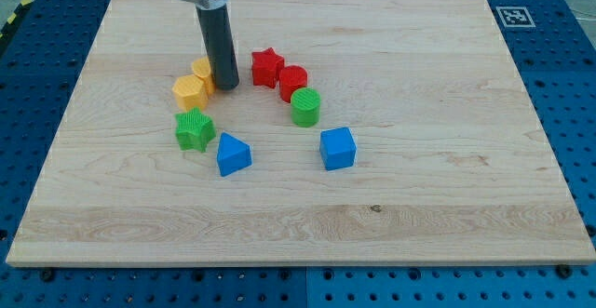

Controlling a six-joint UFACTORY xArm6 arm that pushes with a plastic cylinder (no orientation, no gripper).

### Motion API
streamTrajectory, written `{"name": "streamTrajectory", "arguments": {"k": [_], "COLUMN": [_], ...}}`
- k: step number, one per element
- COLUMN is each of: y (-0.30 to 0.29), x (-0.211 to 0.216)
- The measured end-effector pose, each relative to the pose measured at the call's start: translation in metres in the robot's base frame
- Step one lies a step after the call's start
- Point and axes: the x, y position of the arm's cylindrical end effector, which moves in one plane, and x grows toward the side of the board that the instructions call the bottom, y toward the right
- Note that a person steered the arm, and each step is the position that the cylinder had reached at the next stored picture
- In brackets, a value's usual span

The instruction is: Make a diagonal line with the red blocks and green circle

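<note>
A red star block (266, 67), a red round block (292, 82) and a green circle block (305, 107) stand touching in a short slanted row running down to the view's right, near the board's middle. My tip (226, 87) rests on the board just left of the red star, with a small gap between them. It stands right beside a yellow block (203, 71) on its left.
A second yellow block (189, 90) touches the first. A green star block (194, 129) and a blue triangular block (232, 154) lie below them. A blue cube (337, 148) sits below the green circle. The wooden board (447, 113) lies on a blue pegboard table.
</note>
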Motion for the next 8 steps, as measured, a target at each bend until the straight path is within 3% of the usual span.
{"name": "streamTrajectory", "arguments": {"k": [5,6,8], "y": [0.04,0.019,0.039], "x": [-0.02,-0.014,0.039]}}
